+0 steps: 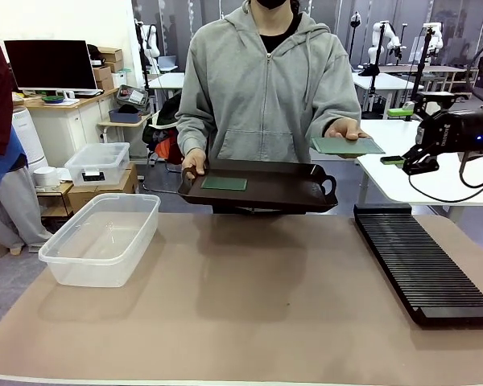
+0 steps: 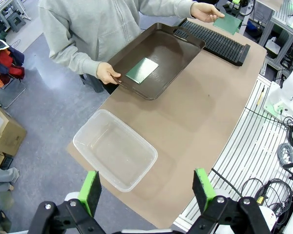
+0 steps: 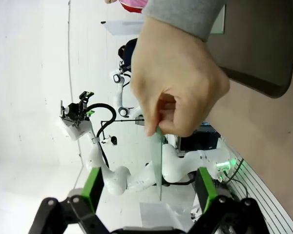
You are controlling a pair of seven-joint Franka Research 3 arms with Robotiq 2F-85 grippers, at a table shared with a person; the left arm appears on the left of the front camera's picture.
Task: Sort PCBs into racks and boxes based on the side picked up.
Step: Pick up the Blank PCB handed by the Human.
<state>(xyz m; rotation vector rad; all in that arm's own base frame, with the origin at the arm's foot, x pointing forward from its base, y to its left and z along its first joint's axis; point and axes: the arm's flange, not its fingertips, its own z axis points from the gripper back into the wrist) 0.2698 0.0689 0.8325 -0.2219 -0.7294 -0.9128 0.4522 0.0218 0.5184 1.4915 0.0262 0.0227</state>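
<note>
HANDOVER AT THE SORTING TABLE: A person in a grey hoodie holds a green PCB point(image 1: 348, 145) out at two o'clock from the table's middle. The board hangs edge-on between the fingers of the robot's right gripper point(image 3: 149, 189). The jaws stand wide apart and grip nothing, while the person's hand point(image 3: 176, 83) pinches the board from twelve o'clock. The step in hand looks like the pickup. The next move likely calls for the jaws to close squarely on the board's faces before the hand lets go. The side taken would then decide between rack and box.

The left gripper point(image 2: 147, 191) hovers high over the table, also open and empty.

Count: two PCBs, the second PCB point(image 1: 224, 183) lying flat in the dark brown tray point(image 1: 306, 197) at twelve o'clock; one slotted black rack point(image 1: 423, 265) at three o'clock; one clear tub point(image 1: 117, 261) at nine o'clock.
</note>
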